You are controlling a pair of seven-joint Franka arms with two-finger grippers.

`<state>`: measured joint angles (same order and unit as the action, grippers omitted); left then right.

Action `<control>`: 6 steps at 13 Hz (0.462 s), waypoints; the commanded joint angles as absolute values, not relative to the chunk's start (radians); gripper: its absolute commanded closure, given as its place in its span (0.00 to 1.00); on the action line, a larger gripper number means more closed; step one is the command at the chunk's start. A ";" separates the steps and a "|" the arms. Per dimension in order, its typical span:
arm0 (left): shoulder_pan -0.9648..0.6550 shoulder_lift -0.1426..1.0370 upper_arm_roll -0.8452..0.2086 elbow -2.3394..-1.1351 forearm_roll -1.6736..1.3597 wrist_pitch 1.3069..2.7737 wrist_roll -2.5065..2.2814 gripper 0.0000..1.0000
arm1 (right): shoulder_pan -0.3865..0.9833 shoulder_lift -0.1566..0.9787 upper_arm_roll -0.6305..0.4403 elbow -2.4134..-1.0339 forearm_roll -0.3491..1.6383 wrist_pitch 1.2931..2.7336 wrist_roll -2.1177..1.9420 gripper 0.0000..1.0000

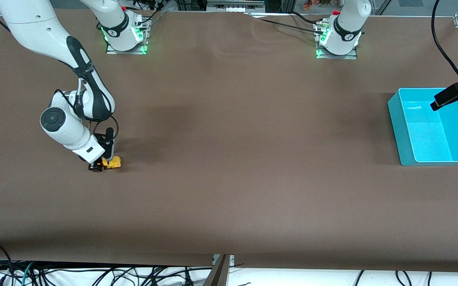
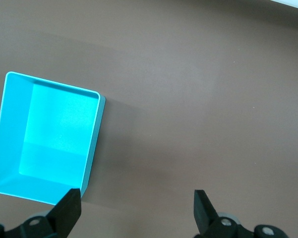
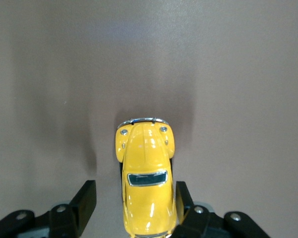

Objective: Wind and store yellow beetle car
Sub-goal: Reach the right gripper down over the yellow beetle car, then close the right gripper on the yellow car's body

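Note:
The yellow beetle car stands on the brown table toward the right arm's end. In the right wrist view the car sits between my right gripper's fingers, with its rear half inside the jaws. My right gripper is low at the table and open around the car. One finger is against the car's side and the other stands apart from it. My left gripper is open and empty, held high over the teal bin.
The teal bin is empty and stands toward the left arm's end of the table. Cables hang along the table edge nearest the front camera. The two arm bases stand along the table's top edge.

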<state>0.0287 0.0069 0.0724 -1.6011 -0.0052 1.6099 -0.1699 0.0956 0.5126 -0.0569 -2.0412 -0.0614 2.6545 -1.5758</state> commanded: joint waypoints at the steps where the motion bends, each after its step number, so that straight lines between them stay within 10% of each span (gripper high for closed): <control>1: 0.032 0.015 0.072 -1.574 -0.006 1.592 -0.155 0.00 | 0.092 0.514 -0.049 -2.043 -0.069 2.668 -1.589 0.44; 3: 0.032 0.015 0.074 -1.574 -0.006 1.592 -0.155 0.00 | 0.094 0.503 -0.048 -2.042 -0.064 2.655 -1.579 0.62; 6: 0.032 0.015 0.074 -1.574 -0.006 1.592 -0.155 0.00 | 0.095 0.486 -0.022 -2.042 -0.061 2.594 -1.508 0.62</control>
